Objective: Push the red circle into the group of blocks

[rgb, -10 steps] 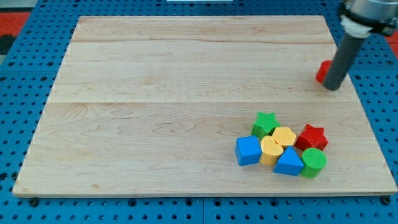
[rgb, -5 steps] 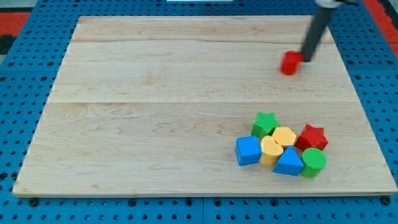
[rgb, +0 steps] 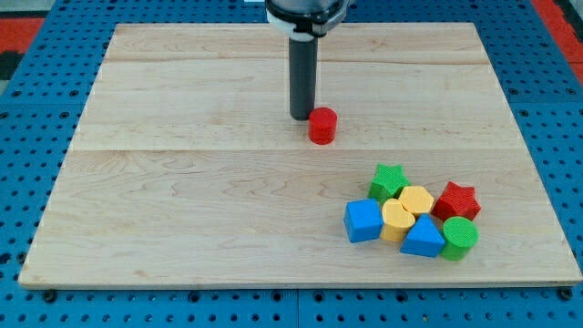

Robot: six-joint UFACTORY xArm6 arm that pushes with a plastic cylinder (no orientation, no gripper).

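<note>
The rod descends from the top centre of the frame; my tip (rgb: 301, 117) rests on the desk (rgb: 182, 182) just to the upper left of the red circle (rgb: 322, 125), touching it or nearly so. The arm carries no pincer, so no open or closed state applies. The red circle sits slightly right of the frame's centre, in the upper half, well apart from the group of blocks in the lower right.

The group is a tight cluster. The green star (rgb: 388, 180) forms its upper left corner and the red star (rgb: 456, 200) its right side. Two yellow blocks lie in the middle: a yellow hexagon (rgb: 416, 199) and, touching it at lower left, a second yellow block (rgb: 396, 218) whose shape is unclear. Along the bottom, from left to right, stand the blue cube (rgb: 363, 220), the blue triangle (rgb: 423, 238) and the green circle (rgb: 459, 237).
</note>
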